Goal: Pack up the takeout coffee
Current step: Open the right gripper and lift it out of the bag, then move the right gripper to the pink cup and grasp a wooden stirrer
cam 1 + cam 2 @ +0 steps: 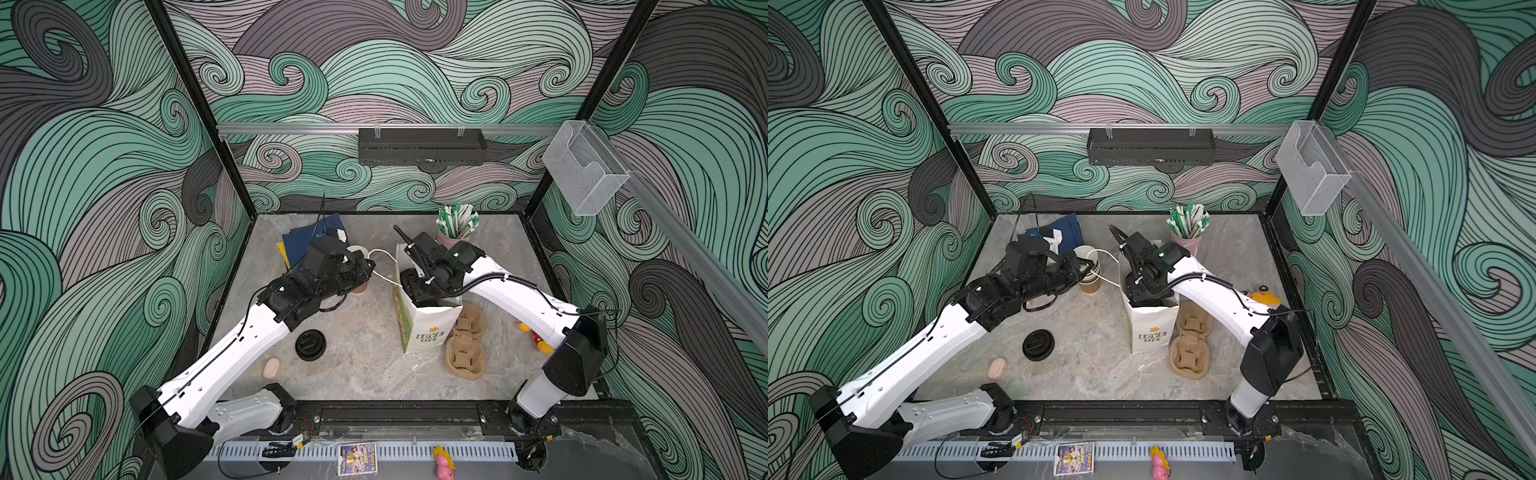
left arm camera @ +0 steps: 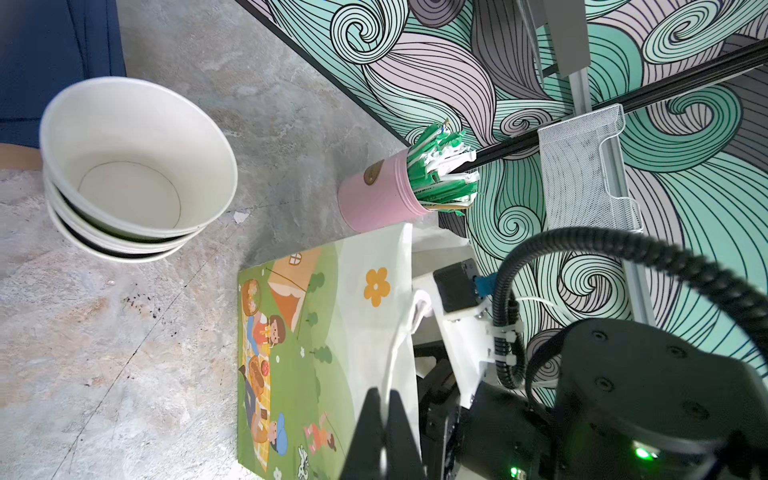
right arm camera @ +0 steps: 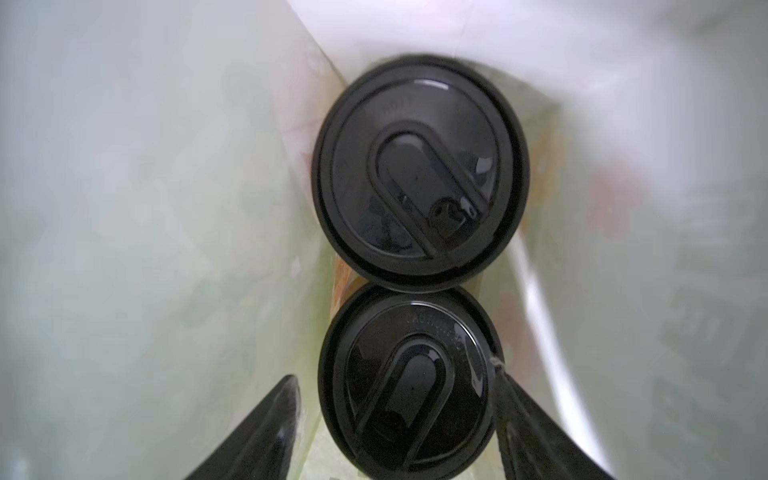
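Black sip lids are all that shows of the takeout coffee. In the right wrist view the farther coffee cup (image 3: 419,170) and the nearer coffee cup (image 3: 411,386) stand side by side, lids touching, down inside the paper bag (image 1: 430,328). The farther one sits close against the bag's narrow end, and the nearer one lies between the fingers of the right claw (image 3: 395,376). That claw reaches in through the bag's mouth, released, with its jaws spread wide. 1 fingertip is at the lid's rim and the other stands off it by a thin gap. The left claw (image 2: 384,399) is clenched on the bag's white cord handle (image 2: 399,345). In both top views the bag stands upright near the middle of the grey stone-look table (image 1: 365,374). The brown pulp cup carrier (image 1: 465,353) lies just beside it on the right, and the pink cup of green-white straws (image 1: 448,241) stands behind it. A stack of empty paper cups (image 1: 1084,251) stands just beside the left claw. A loose black lid (image 1: 310,344) lies on the table beside the left arm.
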Tool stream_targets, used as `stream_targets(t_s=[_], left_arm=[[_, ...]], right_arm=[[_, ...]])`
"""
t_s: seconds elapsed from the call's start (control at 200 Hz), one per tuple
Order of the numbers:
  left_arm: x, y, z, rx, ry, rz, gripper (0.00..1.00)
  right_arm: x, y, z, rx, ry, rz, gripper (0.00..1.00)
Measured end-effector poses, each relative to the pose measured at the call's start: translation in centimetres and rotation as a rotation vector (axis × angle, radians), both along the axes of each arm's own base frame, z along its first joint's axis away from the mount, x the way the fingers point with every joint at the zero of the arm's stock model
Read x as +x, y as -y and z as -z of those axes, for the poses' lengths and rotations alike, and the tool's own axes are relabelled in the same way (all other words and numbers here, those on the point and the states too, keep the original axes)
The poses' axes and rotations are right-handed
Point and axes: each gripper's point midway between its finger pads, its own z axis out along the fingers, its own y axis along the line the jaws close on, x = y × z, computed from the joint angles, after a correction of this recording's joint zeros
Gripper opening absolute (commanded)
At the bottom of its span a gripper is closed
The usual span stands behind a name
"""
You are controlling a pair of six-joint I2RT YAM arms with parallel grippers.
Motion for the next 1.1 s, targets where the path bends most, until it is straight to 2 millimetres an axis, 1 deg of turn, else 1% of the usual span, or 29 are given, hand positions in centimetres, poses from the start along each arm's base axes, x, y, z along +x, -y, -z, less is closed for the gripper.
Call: stream_targets(t_s=[0.1, 0.235, 0.35, 0.455, 0.515, 0.62, 0.665, 0.816, 0.871, 0.951, 1.021, 1.056, 1.101], left_arm=[[-0.1, -0.1, 0.4, 0.004, -0.008, -0.003, 0.00], [-0.1, -0.2, 0.5, 0.005, -0.011, -0.006, 0.00], [-0.2, -0.2, 0.4, 0.002, -0.010, -0.008, 0.00], [-0.2, -0.3, 0.4, 0.003, -0.011, -0.012, 0.00], [-0.1, -0.3, 0.4, 0.003, -0.010, -0.014, 0.00], [-0.1, -0.5, 0.5, 0.008, -0.011, -0.020, 0.00], [0.0, -0.5, 0.5, 0.010, -0.010, -0.023, 0.05], [0.0, -0.5, 0.5, 0.013, -0.004, -0.025, 0.31], [0.1, -0.5, 0.3, 0.018, 0.006, -0.019, 0.38], [0.2, -0.3, -0.2, 0.015, 0.034, -0.006, 0.47], [0.3, -0.1, -0.8, 0.015, 0.068, 0.012, 0.53], [0.2, -0.2, -1.1, 0.017, 0.083, 0.018, 0.55], [0.0, -0.4, -1.7, 0.026, 0.108, 0.025, 0.56]], right_arm=[[0.6, -0.3, -1.2, 0.016, 0.032, 0.003, 0.80], [1.5, -0.8, -3.3, 0.039, 0.091, 0.006, 0.80], [1.9, -0.9, -5.0, 0.060, 0.132, 0.011, 0.77], [2.1, -1.1, -7.2, 0.098, 0.175, 0.005, 0.74], [2.1, -1.3, -9.0, 0.132, 0.207, -0.010, 0.73], [1.6, -1.7, -12.9, 0.218, 0.274, -0.063, 0.72], [1.0, -1.9, -15.0, 0.266, 0.306, -0.099, 0.71], [-1.2, -1.8, -21.5, 0.410, 0.414, -0.199, 0.71], [-2.0, -1.2, -24.0, 0.448, 0.467, -0.216, 0.70], [-2.7, 0.4, -26.4, 0.468, 0.536, -0.200, 0.67], [-2.6, 3.2, -27.7, 0.441, 0.595, -0.127, 0.65], [-2.4, 4.7, -27.9, 0.418, 0.615, -0.079, 0.62], [-1.9, 7.2, -27.9, 0.375, 0.639, 0.005, 0.60]])
